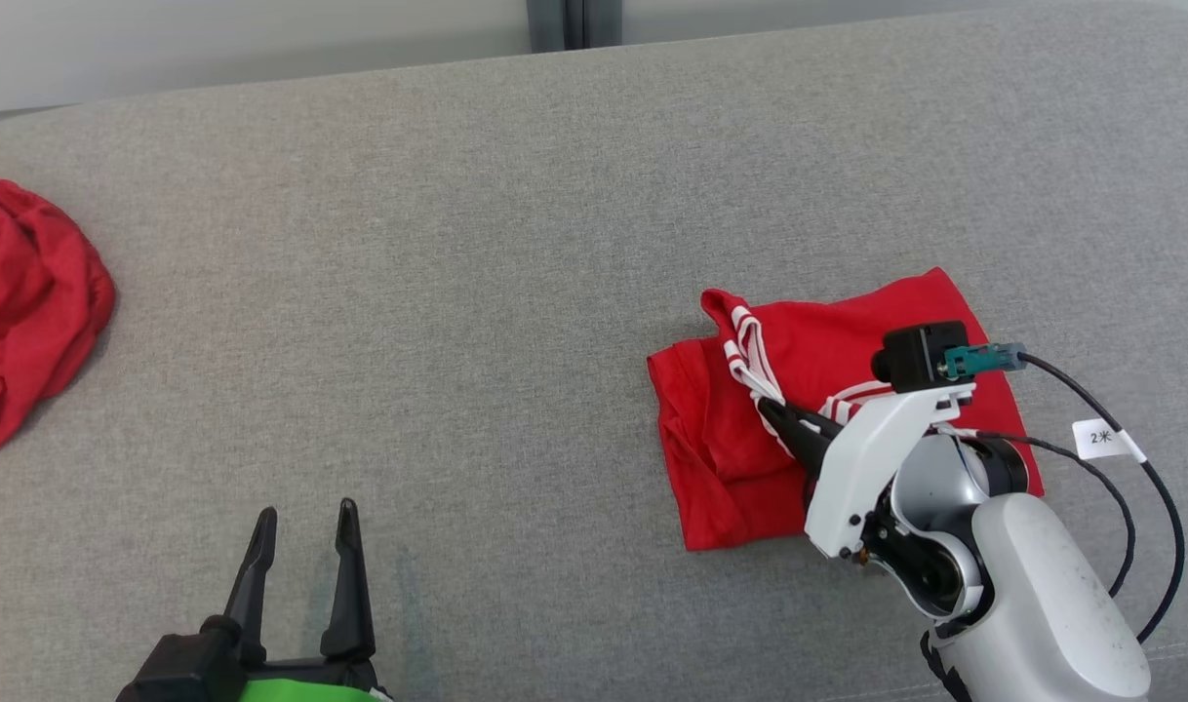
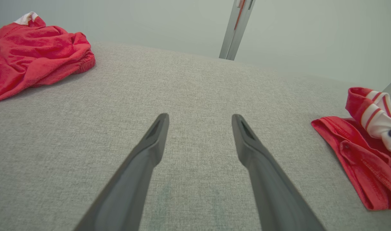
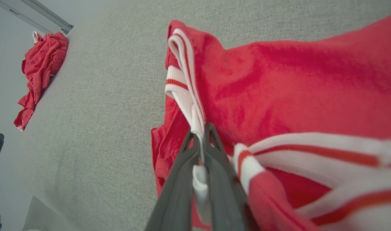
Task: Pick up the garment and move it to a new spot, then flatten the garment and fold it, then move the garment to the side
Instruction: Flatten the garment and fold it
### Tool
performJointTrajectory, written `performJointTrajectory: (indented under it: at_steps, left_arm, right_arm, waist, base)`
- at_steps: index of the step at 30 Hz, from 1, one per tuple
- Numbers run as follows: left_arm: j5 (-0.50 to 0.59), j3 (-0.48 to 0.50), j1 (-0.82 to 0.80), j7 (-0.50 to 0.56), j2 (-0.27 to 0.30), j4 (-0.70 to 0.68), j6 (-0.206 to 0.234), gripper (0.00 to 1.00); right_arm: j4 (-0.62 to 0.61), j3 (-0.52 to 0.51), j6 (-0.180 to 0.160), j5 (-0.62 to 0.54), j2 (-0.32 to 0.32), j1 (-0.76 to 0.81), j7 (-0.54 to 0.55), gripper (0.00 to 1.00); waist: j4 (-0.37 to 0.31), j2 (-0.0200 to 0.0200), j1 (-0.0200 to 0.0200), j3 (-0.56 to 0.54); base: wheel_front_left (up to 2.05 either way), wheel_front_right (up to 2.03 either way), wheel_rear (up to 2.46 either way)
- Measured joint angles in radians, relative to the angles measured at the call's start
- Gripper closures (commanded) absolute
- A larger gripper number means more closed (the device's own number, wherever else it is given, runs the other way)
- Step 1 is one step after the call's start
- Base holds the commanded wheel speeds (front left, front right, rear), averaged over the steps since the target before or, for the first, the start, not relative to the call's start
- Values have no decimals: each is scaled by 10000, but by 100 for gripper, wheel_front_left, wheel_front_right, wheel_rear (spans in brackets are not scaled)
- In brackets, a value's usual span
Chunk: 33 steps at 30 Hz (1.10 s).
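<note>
A red garment [image 1: 828,429] with white-and-red striped trim lies folded on the grey surface at the right. My right gripper [image 1: 772,409] is shut on its striped white trim; the right wrist view has the trim pinched between the dark fingers [image 3: 200,141], with the red cloth [image 3: 279,83] spread behind. In the left wrist view the garment [image 2: 365,154] sits at the far right. My left gripper [image 1: 306,522] stands open at the lower left with nothing between its fingers [image 2: 157,134], well apart from the garment.
A second red garment [image 1: 23,302] lies crumpled at the left edge of the grey cushioned surface [image 1: 457,292], seen too in the left wrist view [image 2: 35,54]. A black cable with a white tag [image 1: 1106,439] trails from my right wrist.
</note>
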Motion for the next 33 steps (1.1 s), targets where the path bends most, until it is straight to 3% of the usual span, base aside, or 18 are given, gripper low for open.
performJointTrajectory:
  at_steps: [5,6,7,8,15,19,26,30,33]
  left_arm:
    - [6,15,23,0,0,-21,10,0]
    - [6,-6,29,0,0,-19,10,0]
    - [4,-15,37,0,0,-17,12,0]
    - [4,-33,59,0,-2,-12,13,0]
    - [10,-75,205,0,-2,23,46,0]
    - [81,-58,401,0,-2,13,59,0]
    - [280,84,618,0,-2,-63,88,0]
    - [529,215,693,0,-2,-31,12,0]
    - [660,280,766,0,-2,-21,-73,0]
  right_arm:
    - [460,328,0,25,88,16,-441,100]
    - [508,424,0,44,102,13,-558,86]
    - [539,479,0,100,121,5,-652,56]
    - [566,550,0,174,136,-3,-769,0]
    - [-184,767,0,1377,182,26,-2082,0]
    - [-951,424,2,1179,40,485,-2857,0]
    - [-978,-802,0,-890,-1306,1721,-5292,0]
    - [121,-1636,0,-2449,-1580,2479,-7191,0]
    - [913,-2048,0,-3264,-1553,2871,-7984,0]
  waist:
    - [-17,0,0,-95]
    - [-28,1,0,-109]
    - [-38,0,0,-125]
    - [-51,0,0,-151]
    - [-120,0,0,-413]
    - [-190,0,0,-598]
    - [-327,0,0,-958]
    - [-318,1,0,-1215]
    - [-267,1,0,-1451]
  base:
    - [0,0,0]
    - [0,0,0]
    - [0,0,0]
    - [0,0,0]
    - [0,0,0]
    - [0,0,0]
    - [0,0,0]
    - [0,0,0]
    - [0,0,0]
